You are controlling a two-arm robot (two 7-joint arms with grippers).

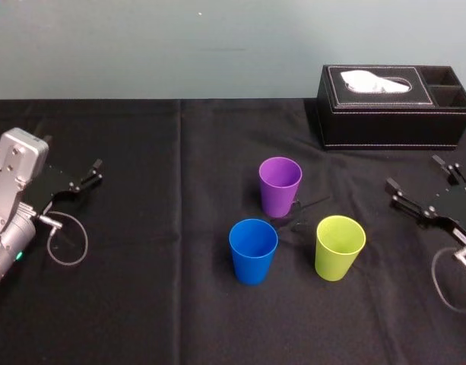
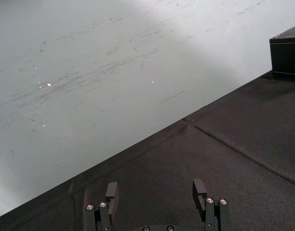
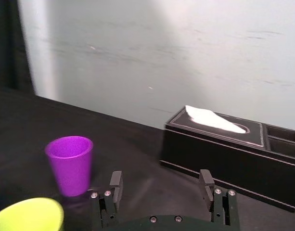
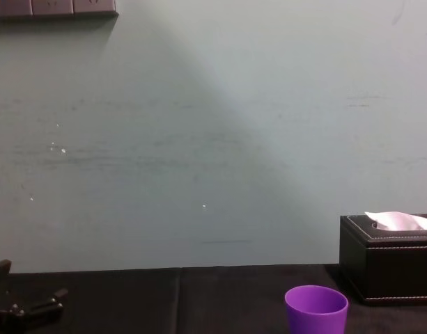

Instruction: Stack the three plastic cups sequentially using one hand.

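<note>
Black-clothed bench (image 1: 141,289), pale wall (image 1: 217,46) behind; purple cup (image 1: 280,185), blue cup (image 1: 253,249) and yellow-green cup (image 1: 340,246) stand upright and apart at centre, tissue box (image 1: 392,106) behind; left hand (image 2: 156,190) parked far left, right hand (image 3: 161,185) right of the cups, both spread wide, empty. Cups look light, thin-walled, slick, tippy; I'd pinch one wall over the rim, gently, and lift straight.

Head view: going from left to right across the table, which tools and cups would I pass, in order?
left tool → blue cup → purple cup → yellow-green cup → right tool
</note>
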